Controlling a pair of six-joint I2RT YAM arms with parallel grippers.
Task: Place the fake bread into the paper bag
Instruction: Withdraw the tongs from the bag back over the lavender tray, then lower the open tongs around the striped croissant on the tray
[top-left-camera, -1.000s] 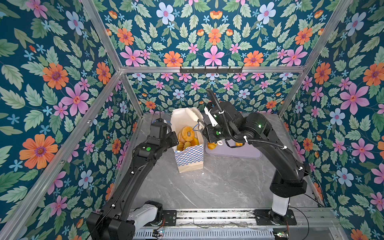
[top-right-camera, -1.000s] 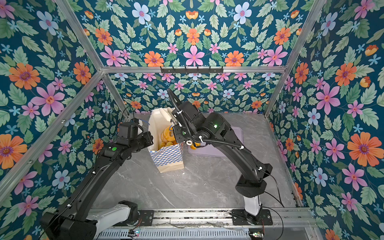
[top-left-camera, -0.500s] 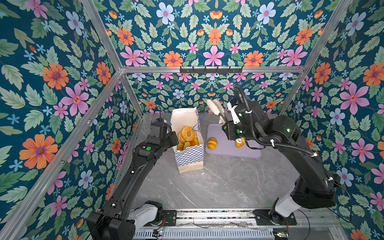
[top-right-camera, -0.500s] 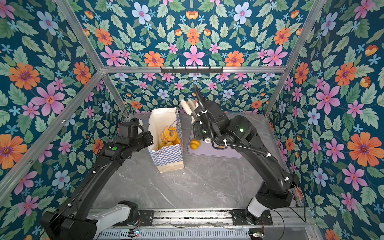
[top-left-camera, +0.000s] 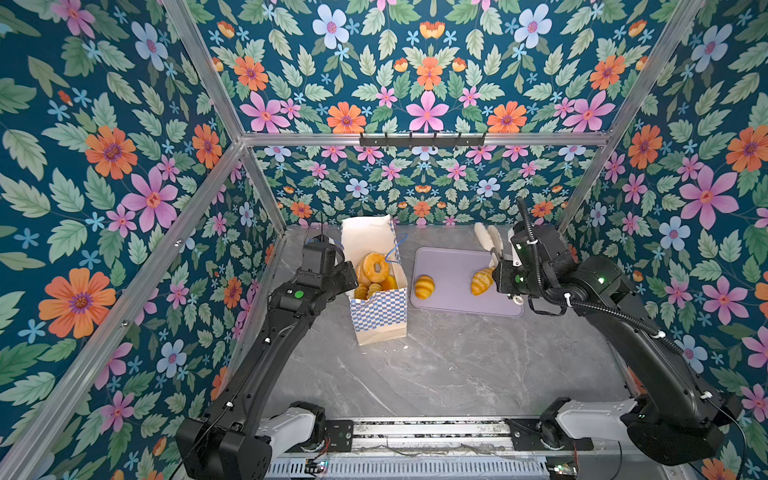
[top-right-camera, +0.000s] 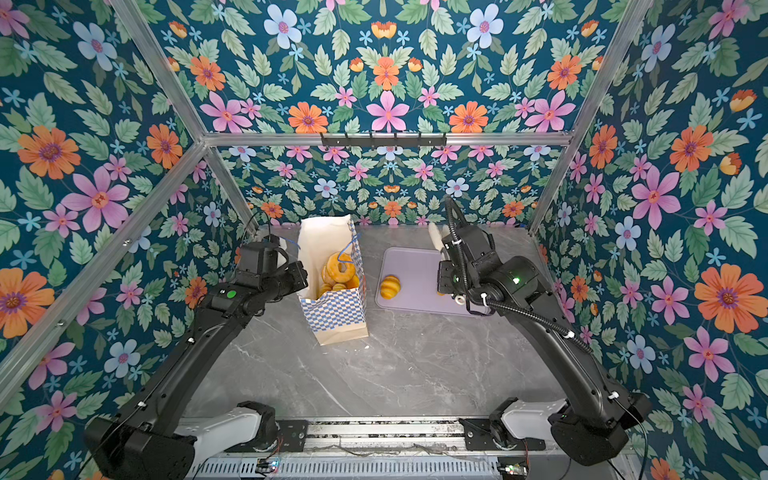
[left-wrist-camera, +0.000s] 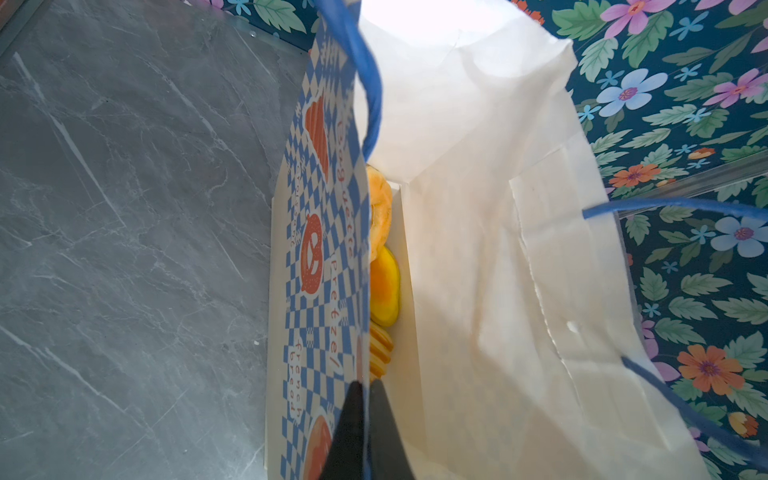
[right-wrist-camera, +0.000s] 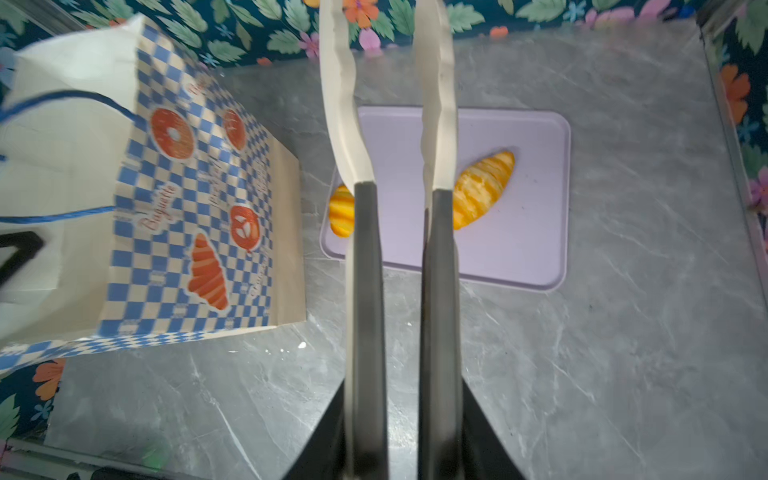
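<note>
The paper bag (top-left-camera: 379, 313) stands open with several pieces of fake bread inside, a ring (top-left-camera: 376, 266) on top. My left gripper (left-wrist-camera: 365, 384) is shut on the bag's checkered wall at its left rim. Two pieces lie on the lilac tray (top-left-camera: 453, 266): a ridged bun (top-left-camera: 424, 286) and a long striped loaf (top-left-camera: 482, 281). My right gripper (right-wrist-camera: 403, 386) is shut on tongs (right-wrist-camera: 436, 83) with cream tips. The tong arms stand apart with nothing between them, above the tray between the bun (right-wrist-camera: 341, 212) and the loaf (right-wrist-camera: 484, 189).
The tray lies on the grey marble table (top-left-camera: 436, 365) just right of the bag. Flowered walls close in the back and both sides. The bag's blue cord handles (left-wrist-camera: 370, 83) hang loose near my left wrist.
My right arm has swung from the bag's mouth rightward to above the tray, its tongs empty. The left arm and the bag have not moved.
</note>
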